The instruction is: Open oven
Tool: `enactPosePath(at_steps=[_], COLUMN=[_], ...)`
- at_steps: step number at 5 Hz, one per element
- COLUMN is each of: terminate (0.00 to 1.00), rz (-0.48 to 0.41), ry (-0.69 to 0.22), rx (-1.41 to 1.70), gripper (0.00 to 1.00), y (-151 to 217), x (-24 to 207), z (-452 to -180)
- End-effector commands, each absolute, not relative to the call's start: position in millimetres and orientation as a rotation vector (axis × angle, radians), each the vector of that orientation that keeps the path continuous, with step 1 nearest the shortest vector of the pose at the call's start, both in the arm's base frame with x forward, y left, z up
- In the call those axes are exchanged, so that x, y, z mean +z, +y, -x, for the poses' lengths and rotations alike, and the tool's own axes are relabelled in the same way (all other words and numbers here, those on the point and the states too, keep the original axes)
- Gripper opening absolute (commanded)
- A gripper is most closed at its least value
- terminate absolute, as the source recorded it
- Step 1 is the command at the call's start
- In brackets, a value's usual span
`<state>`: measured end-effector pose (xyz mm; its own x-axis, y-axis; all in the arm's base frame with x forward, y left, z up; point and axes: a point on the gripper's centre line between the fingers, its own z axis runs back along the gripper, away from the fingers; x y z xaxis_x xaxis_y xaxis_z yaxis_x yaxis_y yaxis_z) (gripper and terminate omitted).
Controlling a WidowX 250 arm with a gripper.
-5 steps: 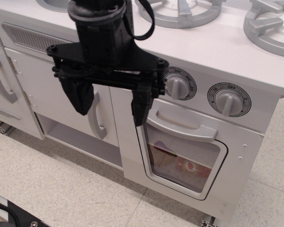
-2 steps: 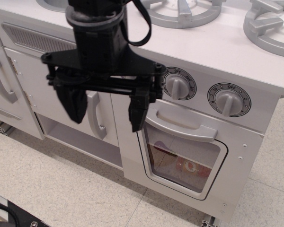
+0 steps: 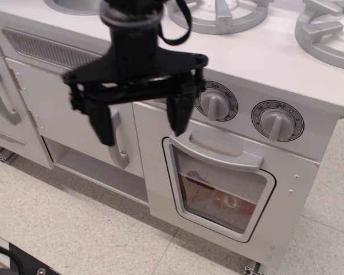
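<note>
A: What's different from a second ago?

B: The gripper (image 3: pixel 143 120) has shifted right and risen a little. Its right-hand finger (image 3: pixel 179 112), which hung low over the left edge of the oven (image 3: pixel 229 189) window, now sits higher, its tip just above the left end of the grey handle (image 3: pixel 218 153).

A: And the other finger?

B: The left finger (image 3: pixel 102 121) has moved right, from beside the cabinet handle (image 3: pixel 118 143) to partly in front of its upper part. It now looks narrower, so the gripper seems turned about its axis.

A: Jaw spacing?

B: Spread wide, the same as before.
</note>
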<state>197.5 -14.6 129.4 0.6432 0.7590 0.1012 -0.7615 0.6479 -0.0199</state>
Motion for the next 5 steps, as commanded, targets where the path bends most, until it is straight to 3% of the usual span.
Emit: enactPosePath(at_steps=[1, 3, 4, 5], terminate=[0.00, 0.00, 0.00, 0.00], rz=[0.124, 0.264, 0.318, 0.325], ry=[-0.173, -0.249, -0.231, -0.246], rx=[1.314, 1.420, 1.449, 1.482], gripper=[1.00, 1.00, 1.00, 1.00], y=[1, -16, -25, -23], x=[94, 59, 43, 34], z=[-211, -234, -252, -261])
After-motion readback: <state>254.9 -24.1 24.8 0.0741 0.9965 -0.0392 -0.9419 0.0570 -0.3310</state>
